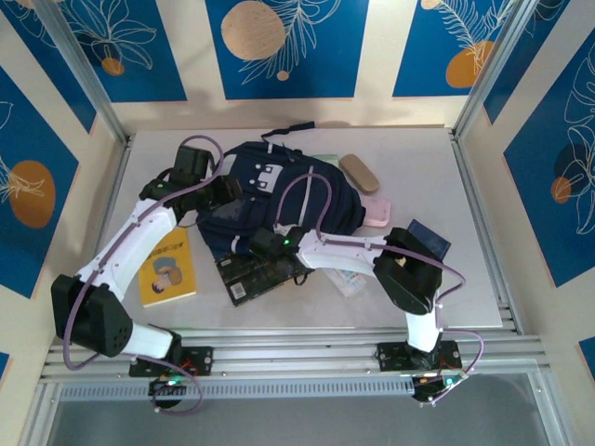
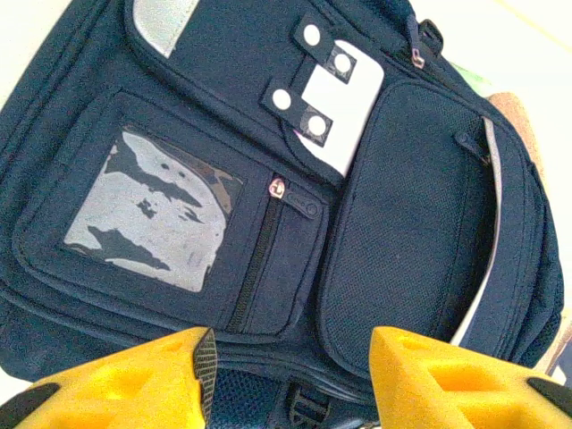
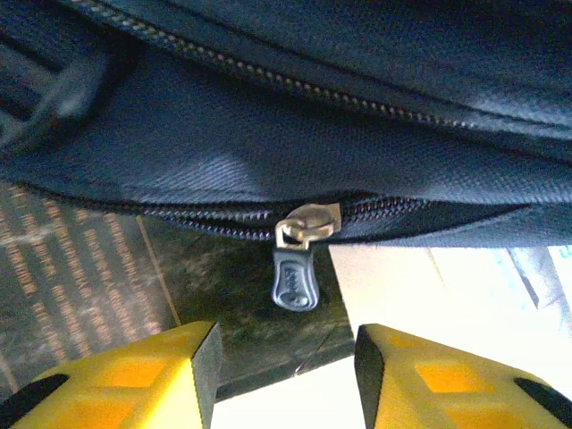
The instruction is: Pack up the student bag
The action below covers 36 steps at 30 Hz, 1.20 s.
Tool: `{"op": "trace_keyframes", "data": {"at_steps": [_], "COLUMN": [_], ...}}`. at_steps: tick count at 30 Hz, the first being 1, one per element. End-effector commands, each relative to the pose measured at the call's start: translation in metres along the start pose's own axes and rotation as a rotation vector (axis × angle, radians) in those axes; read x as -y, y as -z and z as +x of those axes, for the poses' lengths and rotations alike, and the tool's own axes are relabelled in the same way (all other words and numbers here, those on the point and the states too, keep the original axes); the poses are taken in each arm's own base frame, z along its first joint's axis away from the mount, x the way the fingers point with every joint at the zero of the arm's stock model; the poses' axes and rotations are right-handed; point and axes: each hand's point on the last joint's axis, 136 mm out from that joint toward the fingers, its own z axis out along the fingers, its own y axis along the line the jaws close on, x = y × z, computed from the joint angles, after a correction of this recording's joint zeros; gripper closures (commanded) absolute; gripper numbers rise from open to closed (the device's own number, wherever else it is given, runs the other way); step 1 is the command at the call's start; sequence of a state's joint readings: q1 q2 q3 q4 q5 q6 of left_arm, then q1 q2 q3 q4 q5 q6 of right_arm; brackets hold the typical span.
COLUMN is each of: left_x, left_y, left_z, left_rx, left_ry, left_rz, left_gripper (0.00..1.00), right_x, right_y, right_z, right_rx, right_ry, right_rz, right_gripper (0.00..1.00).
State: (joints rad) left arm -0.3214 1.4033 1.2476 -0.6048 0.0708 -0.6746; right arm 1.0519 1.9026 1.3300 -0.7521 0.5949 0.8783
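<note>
at centre, student bag [image 1: 261,199] top-end away

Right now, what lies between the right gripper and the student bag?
In the right wrist view, the zipper pull of the student bag hangs in that stretch, just ahead of the open right gripper, above a dark flat board.

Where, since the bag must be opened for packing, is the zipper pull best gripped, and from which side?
Probably its dark tab, hanging free below the student bag's seam: come straight in from the right gripper's side, a finger at each edge.
</note>
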Motion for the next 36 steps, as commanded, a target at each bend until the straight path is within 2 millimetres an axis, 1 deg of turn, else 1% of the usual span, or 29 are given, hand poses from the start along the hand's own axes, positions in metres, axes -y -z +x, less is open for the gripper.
{"op": "trace_keyframes", "data": {"at_steps": [1, 2, 6, 11, 15, 16, 18, 20, 21, 23, 26, 28, 29, 32, 33, 36], "left_x": [0.003, 0.003, 0.002, 0.001, 0.001, 0.001, 0.001, 0.0, -0.001, -0.002, -0.004, -0.003, -0.005, -0.007, -0.006, -0.006], "left_y": [0.005, 0.005, 0.003, 0.001, -0.002, -0.002, -0.003, -0.005, -0.005, -0.005, -0.005, -0.005, -0.005, -0.001, 0.002, 0.01], "left_z": [-0.003, -0.003, -0.002, 0.0, 0.001, 0.001, 0.001, 0.001, 0.001, 0.001, -0.001, 0.0, 0.001, 0.01, 0.015, 0.034], "left_rx": [0.011, 0.011, 0.004, -0.004, -0.013, -0.014, -0.017, -0.02, -0.021, -0.02, -0.015, -0.016, -0.019, -0.049, -0.069, -0.125], "left_ry": [0.014, 0.017, 0.02, 0.022, 0.026, 0.026, 0.027, 0.028, 0.03, 0.03, 0.021, -0.003, -0.002, 0.025, 0.04, 0.1], "left_rz": [0.034, 0.036, 0.032, 0.032, 0.033, 0.035, 0.034, 0.03, 0.03, 0.026, 0.019, 0.025, 0.013, 0.018, 0.029, 0.055], "left_gripper": [0.52, 0.52, 0.52, 0.52, 0.52, 0.52, 0.52, 0.52, 0.52, 0.52, 0.52, 0.51, 0.51, 0.48, 0.47, 0.41], "right_x": [-0.003, -0.004, -0.011, -0.01, -0.007, -0.006, -0.005, -0.003, -0.001, 0.0, 0.001, 0.001, 0.001, -0.005, -0.008, -0.011], "right_y": [-0.004, -0.007, -0.009, -0.015, -0.018, -0.019, -0.018, -0.018, -0.017, -0.012, -0.001, 0.007, 0.01, 0.018, 0.02, 0.026], "right_z": [-0.006, -0.005, -0.008, -0.011, -0.013, -0.013, -0.012, -0.011, -0.012, -0.013, -0.013, -0.013, -0.011, -0.008, -0.008, -0.006], "right_rx": [-0.022, -0.033, -0.035, -0.034, -0.031, -0.033, -0.033, -0.03, -0.027, -0.014, -0.006, -0.005, -0.014, -0.039, -0.042, -0.061], "right_ry": [-0.014, -0.011, 0.022, 0.046, 0.055, 0.057, 0.056, 0.051, 0.046, 0.032, -0.006, -0.045, -0.066, -0.123, -0.135, -0.183], "right_rz": [-0.017, -0.022, -0.023, 0.026, 0.052, 0.051, 0.049, 0.041, 0.034, 0.005, -0.072, -0.14, -0.184, -0.316, -0.367, -0.461], "right_gripper": [0.58, 0.59, 0.62, 0.63, 0.73, 0.77, 0.81, 0.89, 0.9, 0.95, 1.0, 1.0, 1.0, 1.0, 1.0, 1.0]}}
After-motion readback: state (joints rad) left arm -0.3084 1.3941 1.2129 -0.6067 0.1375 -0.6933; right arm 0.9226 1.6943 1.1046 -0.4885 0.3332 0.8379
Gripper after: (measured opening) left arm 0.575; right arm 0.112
